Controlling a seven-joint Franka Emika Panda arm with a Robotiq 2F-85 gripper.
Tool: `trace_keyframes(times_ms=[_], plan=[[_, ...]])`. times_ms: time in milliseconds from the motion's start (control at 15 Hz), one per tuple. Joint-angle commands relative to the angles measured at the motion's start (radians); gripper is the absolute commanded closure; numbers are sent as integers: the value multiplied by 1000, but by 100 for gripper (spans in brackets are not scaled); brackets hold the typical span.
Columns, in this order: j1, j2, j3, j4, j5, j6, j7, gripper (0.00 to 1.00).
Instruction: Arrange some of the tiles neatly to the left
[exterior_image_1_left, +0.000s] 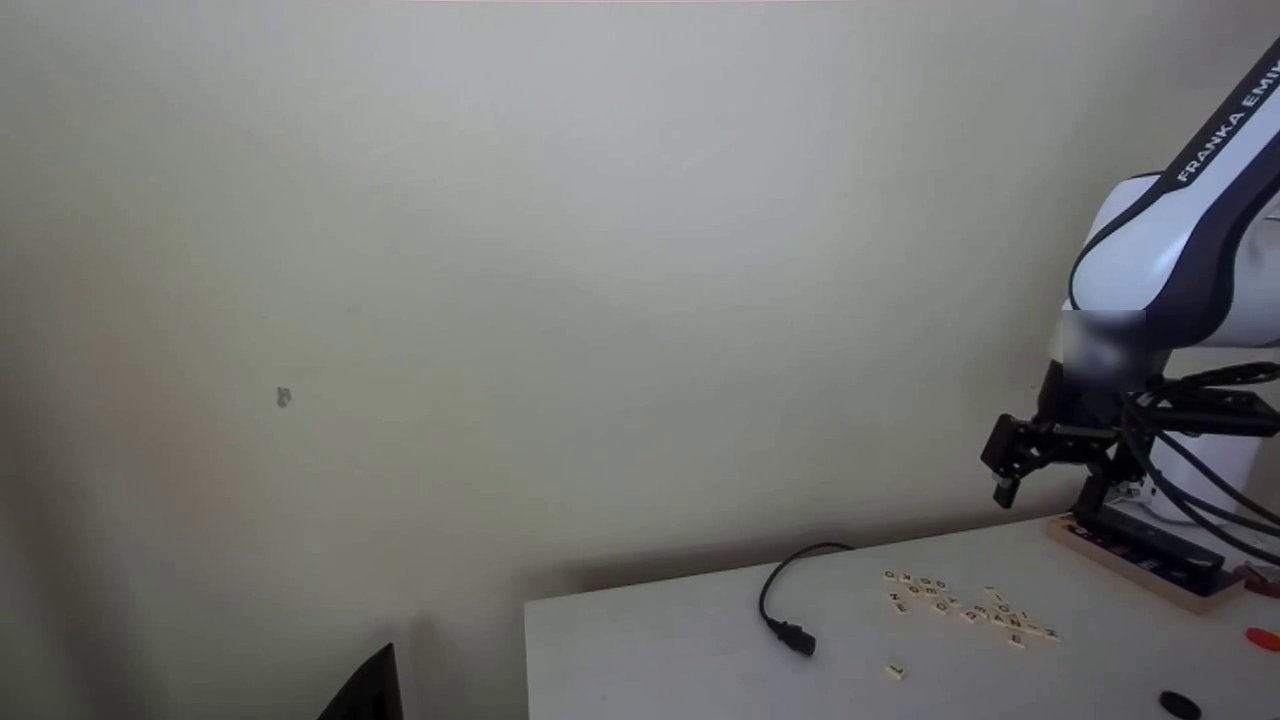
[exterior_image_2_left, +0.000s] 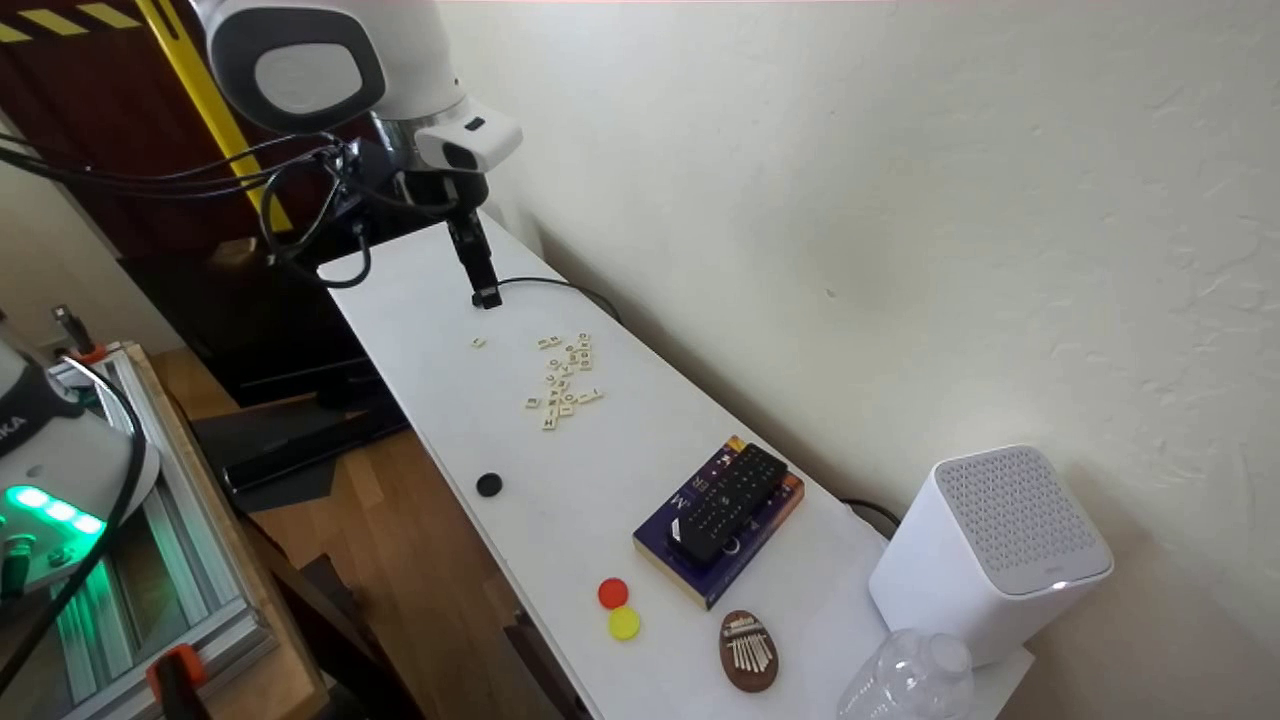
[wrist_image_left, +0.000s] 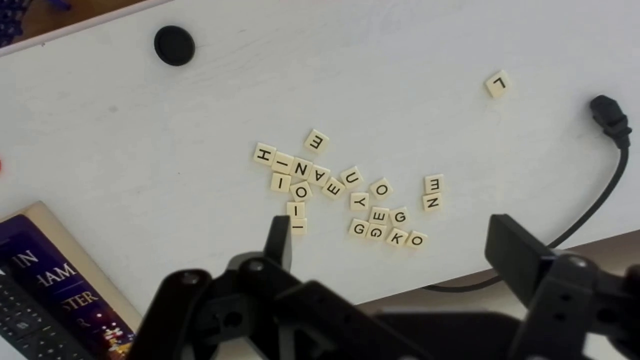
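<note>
Your gripper (wrist_image_left: 389, 239) hangs empty above the table (wrist_image_left: 200, 125), spread wide apart; in the wrist view most tiles (wrist_image_left: 359, 201) cluster mid-table, with one off to the right, near the black plug (wrist_image_left: 612, 120).

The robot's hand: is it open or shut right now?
Open: in the wrist view the hand has its two black fingers standing wide apart, gripping nothing.

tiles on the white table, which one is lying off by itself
The L tile, the only one marked L: it lies alone, nearest the black plug, while the other tiles sit in loose groups.
</note>
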Motion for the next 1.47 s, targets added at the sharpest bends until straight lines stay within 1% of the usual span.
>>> trace_keyframes(times_ms=[0,200,467,733,800,867,1067,1400], plan=[[37,77,-7,35,-13,-3,10,0],[66,152,-33,58,-69,91,31,0],[81,280,-54,121,-55,206,-9,0],[38,393,0,187,-21,276,-64,0],[37,417,0,205,-24,283,-67,17],[27,442,9,223,-26,294,-77,26],[21,510,13,274,-35,317,-96,50],[-4,587,30,342,-42,327,-129,84]])
